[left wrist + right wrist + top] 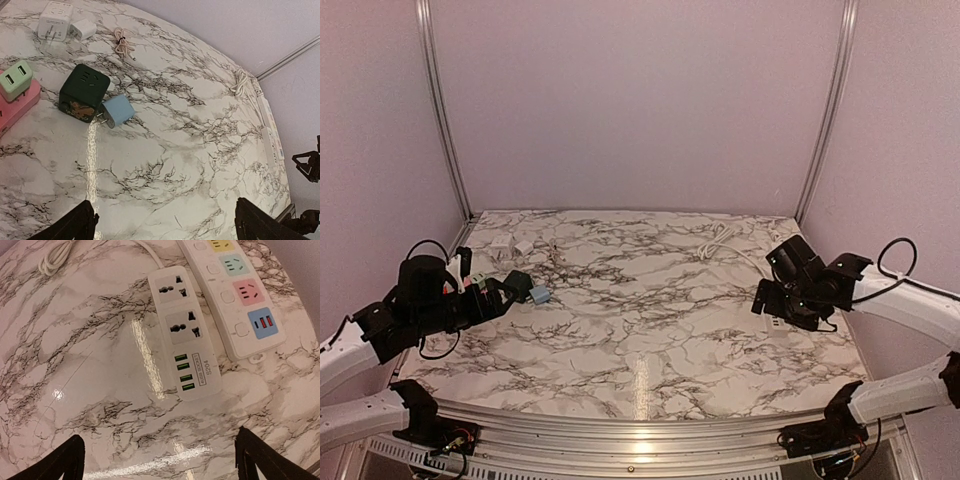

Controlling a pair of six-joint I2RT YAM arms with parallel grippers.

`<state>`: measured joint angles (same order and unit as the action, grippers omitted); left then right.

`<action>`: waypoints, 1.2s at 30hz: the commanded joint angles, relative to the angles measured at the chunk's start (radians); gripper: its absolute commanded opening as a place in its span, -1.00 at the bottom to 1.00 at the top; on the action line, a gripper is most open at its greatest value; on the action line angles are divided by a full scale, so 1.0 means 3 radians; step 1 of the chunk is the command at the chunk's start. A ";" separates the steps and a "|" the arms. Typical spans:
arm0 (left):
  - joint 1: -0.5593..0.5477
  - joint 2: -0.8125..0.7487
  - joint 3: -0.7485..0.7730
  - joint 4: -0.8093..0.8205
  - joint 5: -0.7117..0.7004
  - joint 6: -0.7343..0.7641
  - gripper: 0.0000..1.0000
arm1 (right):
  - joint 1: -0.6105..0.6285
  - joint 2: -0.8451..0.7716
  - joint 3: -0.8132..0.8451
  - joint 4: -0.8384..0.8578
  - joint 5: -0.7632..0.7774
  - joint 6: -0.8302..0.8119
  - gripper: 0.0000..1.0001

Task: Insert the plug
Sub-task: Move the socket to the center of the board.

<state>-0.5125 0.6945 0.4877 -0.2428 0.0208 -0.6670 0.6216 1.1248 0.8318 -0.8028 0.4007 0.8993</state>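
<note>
Left gripper (pixel 165 227): spread wide, empty.
Right gripper (pixel 162 462): spread wide, empty.
Light-blue plastic plug (pixel 119 111): prongs toward dark green cube socket (pixel 84 92), just beside.

Pink cable (pixel 123 44) coiled near white cube adapter (pixel 55 20) (small white charger (pixel 82 29) just beside).

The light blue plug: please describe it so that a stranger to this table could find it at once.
On the left side of the marble table lies a group of small adapters. Among them stands a dark green cube socket; the light blue plug lies just beside it, toward the table's middle. It is the only blue piece there, its metal prongs pointing at the cube.
</note>
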 commanded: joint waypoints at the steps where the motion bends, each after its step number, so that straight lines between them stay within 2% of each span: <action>1: -0.0139 -0.0162 -0.0058 0.0154 0.0122 0.0099 0.98 | -0.0267 0.0184 -0.0057 0.0382 -0.0295 -0.0269 0.97; 5: -0.0178 -0.0227 -0.0045 0.0056 0.0105 0.0157 0.98 | -0.0473 0.0464 -0.0028 0.0448 -0.0343 -0.0344 0.96; 16: -0.0179 -0.0272 -0.0036 -0.0044 0.0091 0.0250 0.98 | -0.0618 0.0931 -0.0041 0.0756 -0.0398 -0.0476 0.95; 36: -0.0184 -0.0342 -0.0126 -0.0034 0.0104 0.0184 0.98 | -0.0885 0.1229 -0.0138 0.0971 -0.0370 -0.0614 0.91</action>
<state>-0.5640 0.6048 0.4629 -0.2440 0.0444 -0.6132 0.3752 1.4761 0.7982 -0.5503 0.2928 0.7315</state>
